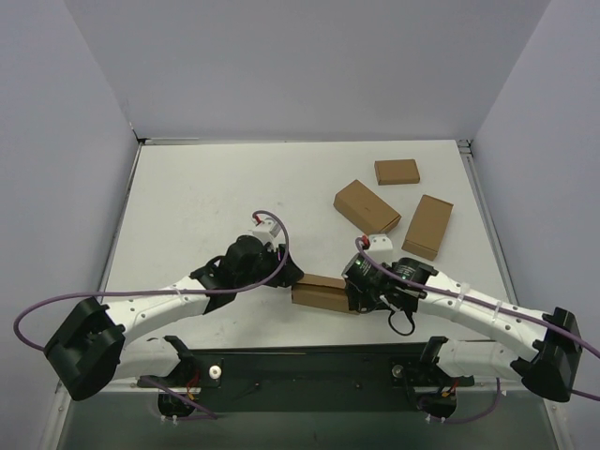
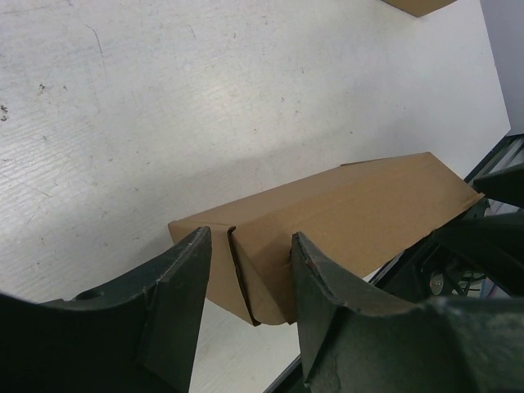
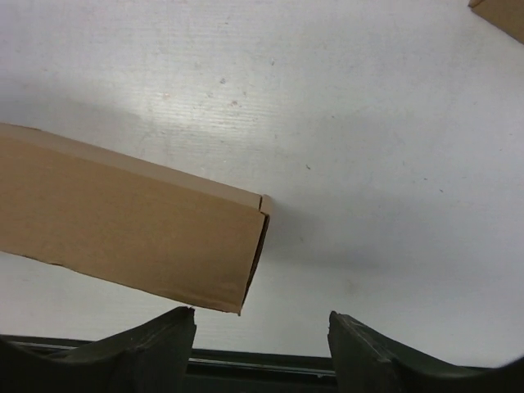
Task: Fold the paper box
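Note:
The paper box [image 1: 319,293] is folded into a long flat brown box and lies near the table's front edge between my two grippers. My left gripper [image 1: 292,274] is at its left end. In the left wrist view the box [image 2: 352,213] has its end flap between my open left gripper's [image 2: 250,239] fingers, and the right finger [image 2: 315,278] is against the cardboard. My right gripper [image 1: 354,289] is at the box's right end. In the right wrist view the gripper [image 3: 262,318] is open and empty, and the box's [image 3: 123,221] open end lies just ahead and to the left.
Three smaller ready-made brown boxes lie at the back right: one [image 1: 397,172], a second [image 1: 367,205] and a third [image 1: 427,226]. The dark front rail [image 1: 309,361] runs just in front of the paper box. White walls enclose the table.

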You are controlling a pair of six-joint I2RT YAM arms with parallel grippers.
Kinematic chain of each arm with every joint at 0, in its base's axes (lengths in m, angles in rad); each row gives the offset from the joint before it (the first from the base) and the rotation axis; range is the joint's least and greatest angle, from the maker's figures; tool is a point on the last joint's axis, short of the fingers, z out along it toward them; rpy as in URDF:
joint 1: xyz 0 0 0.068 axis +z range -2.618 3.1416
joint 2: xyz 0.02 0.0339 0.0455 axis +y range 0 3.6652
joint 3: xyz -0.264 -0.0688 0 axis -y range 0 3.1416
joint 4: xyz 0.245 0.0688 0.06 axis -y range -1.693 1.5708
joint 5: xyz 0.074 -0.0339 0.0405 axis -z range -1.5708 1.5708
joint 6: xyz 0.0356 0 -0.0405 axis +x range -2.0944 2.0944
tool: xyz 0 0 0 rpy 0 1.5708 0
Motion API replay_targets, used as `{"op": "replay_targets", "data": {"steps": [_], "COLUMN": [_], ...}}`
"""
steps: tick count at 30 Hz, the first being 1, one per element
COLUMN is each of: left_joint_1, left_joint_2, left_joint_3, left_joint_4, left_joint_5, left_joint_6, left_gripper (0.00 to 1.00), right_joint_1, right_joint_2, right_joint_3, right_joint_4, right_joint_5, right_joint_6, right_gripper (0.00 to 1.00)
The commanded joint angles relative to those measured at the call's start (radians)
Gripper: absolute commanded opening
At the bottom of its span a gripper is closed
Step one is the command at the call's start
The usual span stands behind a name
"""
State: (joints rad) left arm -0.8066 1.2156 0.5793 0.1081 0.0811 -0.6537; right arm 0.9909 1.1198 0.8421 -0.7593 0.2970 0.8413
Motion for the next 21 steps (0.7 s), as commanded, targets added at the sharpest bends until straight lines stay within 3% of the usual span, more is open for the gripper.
{"op": "replay_targets", "data": {"steps": [1, 8, 11, 21], "left_joint_1": [0.001, 0.0, 0.0, 0.0], "left_joint_2": [0.002, -0.014, -0.028, -0.044], "left_joint_3": [-0.035, -0.05, -0.062, -0.067], "left_joint_4": [-0.045, -0.044, -0.033, -0.027], "left_joint_5": [0.006, -0.001, -0.001, -0.006], "left_joint_6": [0.014, 0.017, 0.017, 0.025], "left_gripper": [0.52, 0.51, 0.51, 0.51], "right_joint_1": [0.003, -0.092, -0.136, -0.181], "right_joint_2": [-0.095, -0.187, -0.207, -0.308], "right_joint_3": [0.049, -0.03, -0.112, -0.179], "right_joint_4": [-0.028, 0.188, 0.265, 0.362], "right_joint_5": [-0.071, -0.225, -0.255, -0.182], "right_joint_6": [-0.007, 0.077, 0.116, 0.177], "right_gripper": [0.7, 0.71, 0.67, 0.66]}}
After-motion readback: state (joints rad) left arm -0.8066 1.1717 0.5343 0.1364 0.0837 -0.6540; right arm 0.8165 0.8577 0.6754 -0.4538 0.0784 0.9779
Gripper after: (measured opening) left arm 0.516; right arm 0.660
